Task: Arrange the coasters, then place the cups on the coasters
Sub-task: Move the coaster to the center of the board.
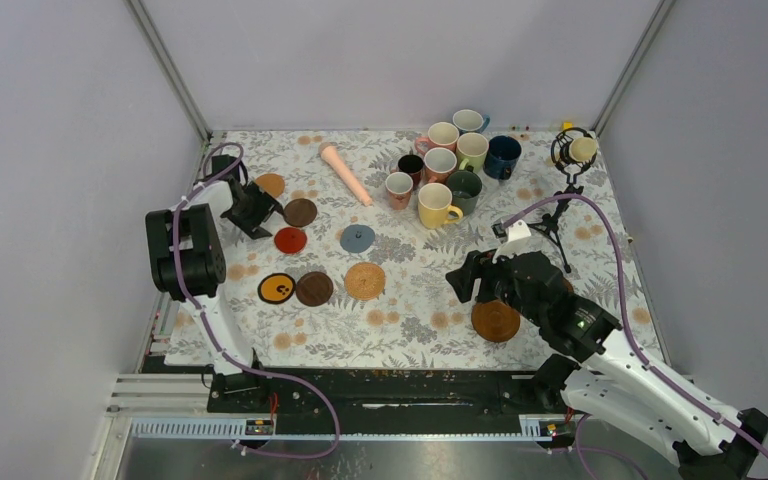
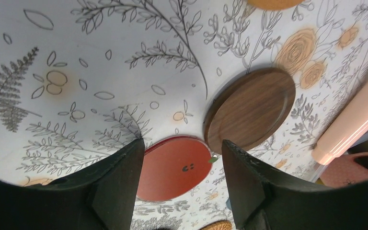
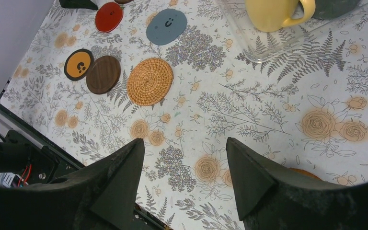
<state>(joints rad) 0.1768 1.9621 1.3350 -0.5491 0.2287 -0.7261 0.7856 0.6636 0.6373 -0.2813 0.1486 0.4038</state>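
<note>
Several coasters lie on the floral tablecloth: orange wood [image 1: 271,184], dark brown [image 1: 300,212], red [image 1: 290,240], grey-blue [image 1: 357,238], yellow with black rim [image 1: 277,288], a second dark brown [image 1: 313,288], tan woven [image 1: 365,281], and another orange wood one [image 1: 496,321] at the right. The cups [image 1: 442,165] cluster at the back, a yellow cup [image 1: 436,205] nearest. My left gripper [image 2: 182,143] stands open just over the red coaster [image 2: 172,167], next to the dark brown one [image 2: 250,109]. My right gripper [image 3: 185,141] hangs open over bare cloth, empty.
A long pink stick [image 1: 346,172] lies left of the cups. A small black tripod microphone [image 1: 565,175] stands at the back right. The cups sit on a clear tray [image 3: 249,45]. Grey walls close in the table on three sides.
</note>
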